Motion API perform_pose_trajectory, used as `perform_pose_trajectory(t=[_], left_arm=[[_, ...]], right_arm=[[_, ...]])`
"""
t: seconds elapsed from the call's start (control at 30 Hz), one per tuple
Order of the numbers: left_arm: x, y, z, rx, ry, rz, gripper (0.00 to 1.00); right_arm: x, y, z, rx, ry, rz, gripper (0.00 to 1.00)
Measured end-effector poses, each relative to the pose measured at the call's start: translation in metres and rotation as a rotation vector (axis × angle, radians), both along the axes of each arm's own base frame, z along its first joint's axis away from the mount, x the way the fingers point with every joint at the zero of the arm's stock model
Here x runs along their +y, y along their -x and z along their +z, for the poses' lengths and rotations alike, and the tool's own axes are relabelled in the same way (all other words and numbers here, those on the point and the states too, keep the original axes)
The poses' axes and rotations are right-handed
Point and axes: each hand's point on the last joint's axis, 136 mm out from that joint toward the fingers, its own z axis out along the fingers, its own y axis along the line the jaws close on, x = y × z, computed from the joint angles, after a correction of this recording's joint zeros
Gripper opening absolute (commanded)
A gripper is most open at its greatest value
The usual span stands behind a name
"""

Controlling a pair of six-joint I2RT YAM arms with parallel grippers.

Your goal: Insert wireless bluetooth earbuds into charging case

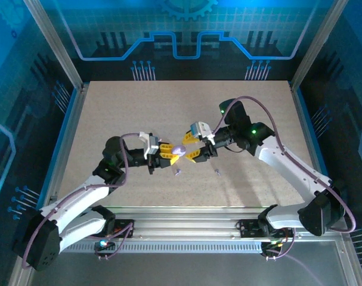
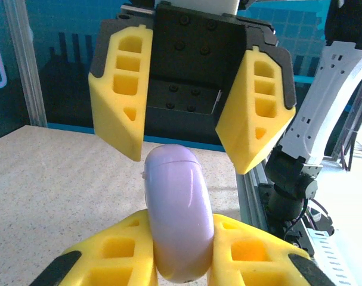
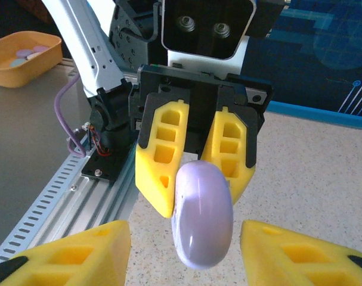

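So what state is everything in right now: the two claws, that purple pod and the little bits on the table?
Left gripper: shut on the lilac case.
Right gripper: open, a finger each side of the case.
Lilac case: lid closed, clamped edge-on.
Left earbud, right earbud: loose on the table, outside the case.

Both arms, the left arm [image 1: 79, 199] and the right arm [image 1: 288, 167], reach in from the lower corners of the top view and meet at mid-frame, wrists facing each other. The left pincer [image 1: 170, 152] is clamped tight on a lilac case [image 2: 178, 214]; the right pincer [image 1: 189, 146] faces it with jaws apart, one yellow finger to each side of that case
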Motion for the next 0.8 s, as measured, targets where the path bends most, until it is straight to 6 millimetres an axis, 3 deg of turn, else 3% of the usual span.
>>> perform_pose_trajectory(t=[0.57, 0.67, 0.73, 0.8], left_arm=[[-0.0006, 0.0033, 0.0020, -0.009, 0.004, -0.019, 0.12], [-0.0006, 0.0038, 0.0024, -0.010, 0.004, -0.021, 0.12], [-0.0006, 0.0045, 0.0023, -0.010, 0.004, -0.025, 0.16], [-0.0005, 0.0046, 0.0024, -0.014, 0.003, -0.025, 0.28]], right_arm=[[0.0064, 0.0005, -0.0032, 0.019, 0.013, 0.033, 0.32], [0.0067, 0.0004, -0.0030, 0.017, 0.014, 0.036, 0.23], [0.0062, 0.0006, -0.0025, 0.018, 0.017, 0.035, 0.15], [0.0056, -0.0001, -0.0024, 0.017, 0.025, 0.028, 0.12]])
